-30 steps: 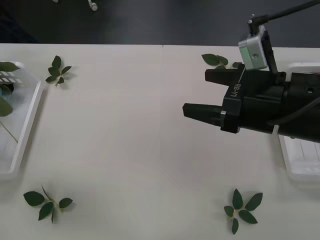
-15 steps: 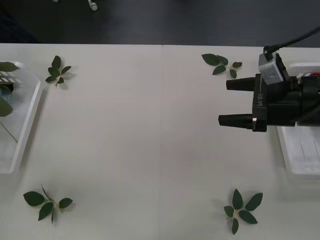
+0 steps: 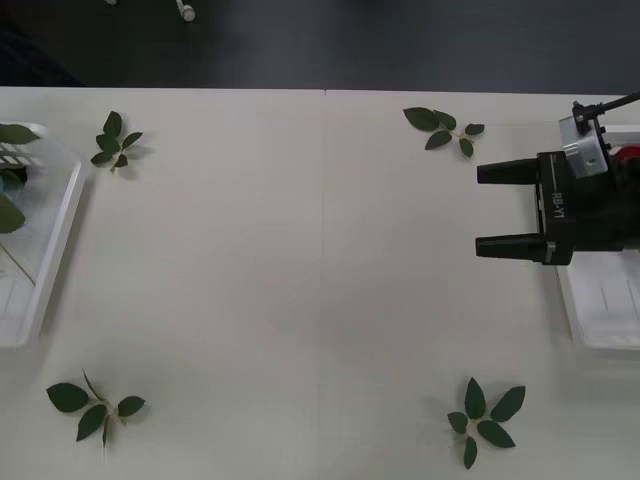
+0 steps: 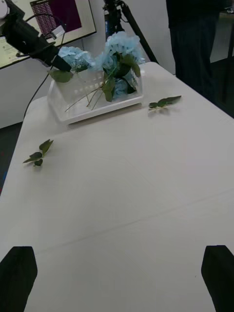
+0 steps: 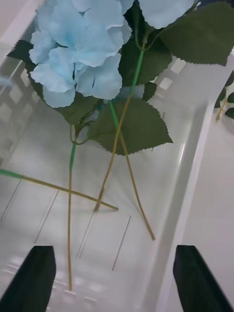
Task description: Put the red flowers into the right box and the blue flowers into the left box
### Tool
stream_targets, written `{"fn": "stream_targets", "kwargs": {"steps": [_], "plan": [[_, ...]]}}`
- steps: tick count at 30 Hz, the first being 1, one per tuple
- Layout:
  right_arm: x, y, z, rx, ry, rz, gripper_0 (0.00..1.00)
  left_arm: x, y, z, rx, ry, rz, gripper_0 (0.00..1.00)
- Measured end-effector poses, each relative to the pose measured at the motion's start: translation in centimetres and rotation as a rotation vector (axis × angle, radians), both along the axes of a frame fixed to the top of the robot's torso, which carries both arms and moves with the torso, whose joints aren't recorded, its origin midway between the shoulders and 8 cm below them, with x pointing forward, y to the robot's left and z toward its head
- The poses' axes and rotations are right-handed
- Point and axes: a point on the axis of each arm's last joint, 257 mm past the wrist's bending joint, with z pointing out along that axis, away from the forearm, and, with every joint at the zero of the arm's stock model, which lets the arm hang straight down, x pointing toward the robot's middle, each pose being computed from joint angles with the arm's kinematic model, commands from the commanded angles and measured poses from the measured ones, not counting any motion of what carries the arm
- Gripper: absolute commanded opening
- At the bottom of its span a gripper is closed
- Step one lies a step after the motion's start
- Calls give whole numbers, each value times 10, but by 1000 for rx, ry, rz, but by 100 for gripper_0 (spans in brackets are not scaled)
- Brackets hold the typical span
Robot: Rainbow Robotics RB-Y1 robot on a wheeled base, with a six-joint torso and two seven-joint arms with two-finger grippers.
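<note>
Right gripper (image 3: 487, 209): open-jawed, over the table (image 3: 300, 260), just before the right box (image 3: 600, 320).
Left box (image 3: 45, 260): straight ahead of those jaws, across the table.
Blue flowers (image 5: 83, 53): in the left box, beyond the spread left gripper (image 5: 114, 278).
Leaf sprigs (image 3: 480, 415): flanking the jaws' line.

I see a white surface (image 3: 300, 260): left box (image 3: 45, 270) at left edge, right box (image 3: 600, 320) at right edge, leaf sprigs (image 3: 118, 140) near all four corners.

The right end effector (image 3: 497, 208) hovers open (fingers spread) over the table just left of the right box (image 3: 606, 322); leaf sprigs (image 3: 485, 418) dot the surface (image 3: 300, 260).
</note>
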Motion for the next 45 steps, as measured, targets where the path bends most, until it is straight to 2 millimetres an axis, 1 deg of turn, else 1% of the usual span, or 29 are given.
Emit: {"fn": "stream_targets", "kwargs": {"steps": [5, 10, 13, 16, 21, 24, 26, 29, 31, 35, 40, 45], "plan": [[-14, -10, 8, 12, 11, 42, 100, 5, -13, 8, -61, -35, -20, 100], [-14, -14, 7, 28, 32, 40, 100, 10, -29, 20, -136, -81, -48, 100], [-14, -14, 7, 28, 32, 40, 100, 12, -44, 29, -112, -104, -105, 100], [-14, -14, 7, 28, 32, 40, 100, 10, -65, 30, -57, -106, -185, 100], [-18, -14, 4, 20, 39, 54, 100, 2, -123, 44, -116, -137, -309, 100], [-18, -14, 4, 19, 40, 57, 100, -6, -155, 50, -123, -140, -393, 100], [-18, -13, 4, 19, 40, 57, 100, -15, -173, 52, -80, -141, -479, 100], [-18, -13, 4, 19, 41, 57, 100, -25, -195, 56, 31, -169, -629, 100], [-18, -13, 4, 19, 41, 57, 100, -32, -207, 55, 103, -180, -718, 100], [-18, -13, 4, 19, 41, 57, 100, -46, -225, 50, 196, -171, -879, 100], [-18, -13, 4, 19, 41, 58, 100, -52, -246, 57, 339, -219, -1087, 100], [-18, -13, 4, 19, 41, 58, 100, -52, -254, 65, 343, -225, -1197, 100]]}}
